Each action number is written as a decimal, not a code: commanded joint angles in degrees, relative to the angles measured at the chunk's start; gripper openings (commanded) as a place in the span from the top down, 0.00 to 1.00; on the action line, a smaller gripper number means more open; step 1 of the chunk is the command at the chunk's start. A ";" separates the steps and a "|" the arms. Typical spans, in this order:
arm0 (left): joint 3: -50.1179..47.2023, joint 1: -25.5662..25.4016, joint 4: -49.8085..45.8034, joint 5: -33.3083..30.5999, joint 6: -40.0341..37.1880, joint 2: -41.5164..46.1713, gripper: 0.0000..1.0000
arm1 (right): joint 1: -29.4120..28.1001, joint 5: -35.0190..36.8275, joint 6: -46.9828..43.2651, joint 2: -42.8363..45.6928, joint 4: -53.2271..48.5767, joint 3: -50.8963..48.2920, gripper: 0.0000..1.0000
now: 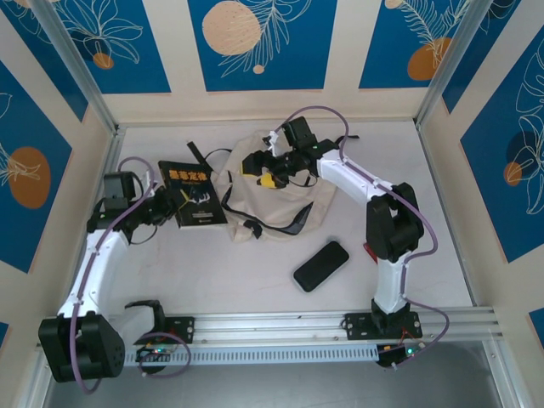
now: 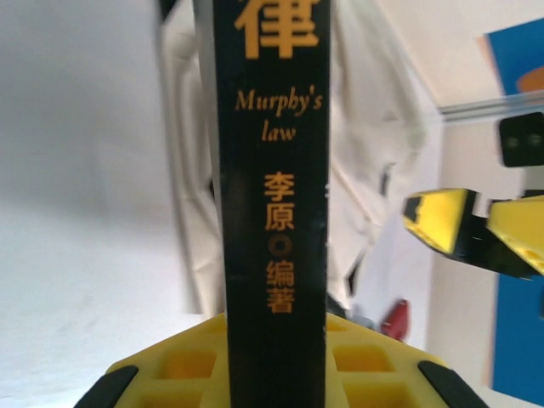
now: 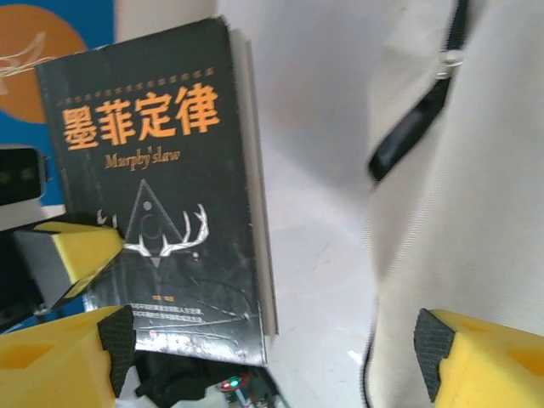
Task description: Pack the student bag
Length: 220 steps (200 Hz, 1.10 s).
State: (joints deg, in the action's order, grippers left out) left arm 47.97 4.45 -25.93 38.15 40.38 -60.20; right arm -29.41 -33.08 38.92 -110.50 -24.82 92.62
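- White tabletop (image 1: 255, 280) sits inside cream walls hung with blue leaf-print panels (image 1: 259, 42).
- The student bag (image 1: 272, 200), cream with black straps and zipper trim, lies crumpled on the table towards the back, between the two arms.
- A black book (image 1: 194, 194) with orange title lettering sits just left of the bag, its cover showing from above.
- A black oblong case (image 1: 321, 265) lies flat on the table in front of the bag, apart from it and near the right arm.
- The left gripper (image 1: 167, 208) is clamped on the book's left edge; in its wrist view the spine stands between the yellow pads.
- The right gripper (image 1: 257, 172) hovers over the bag's upper left part, jaws spread wide, with nothing between them.
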 commanded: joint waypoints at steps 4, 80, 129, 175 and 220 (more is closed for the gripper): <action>2.64 -2.31 13.33 9.13 7.43 1.37 0.95 | 0.40 -9.94 2.66 2.57 6.92 -0.79 0.09; 8.45 -10.40 26.49 11.08 15.29 -3.73 0.94 | 1.24 -19.80 8.77 -1.79 14.13 -0.06 0.03; 11.22 -13.30 28.67 11.35 17.41 -6.02 0.94 | 2.42 -24.64 16.60 -0.68 26.84 -5.35 0.03; 11.10 -14.13 29.51 10.98 18.92 -6.59 0.94 | 3.41 -27.71 27.45 -0.17 41.62 -9.41 0.06; 10.46 -14.29 30.09 10.80 20.79 -7.12 0.95 | 4.86 -27.44 35.83 2.53 51.58 -12.36 0.20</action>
State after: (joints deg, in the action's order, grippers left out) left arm 56.21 -9.19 -1.56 47.16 60.03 -67.37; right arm -25.45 -59.00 68.45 -111.11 18.70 81.87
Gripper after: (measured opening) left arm 0.174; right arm 0.844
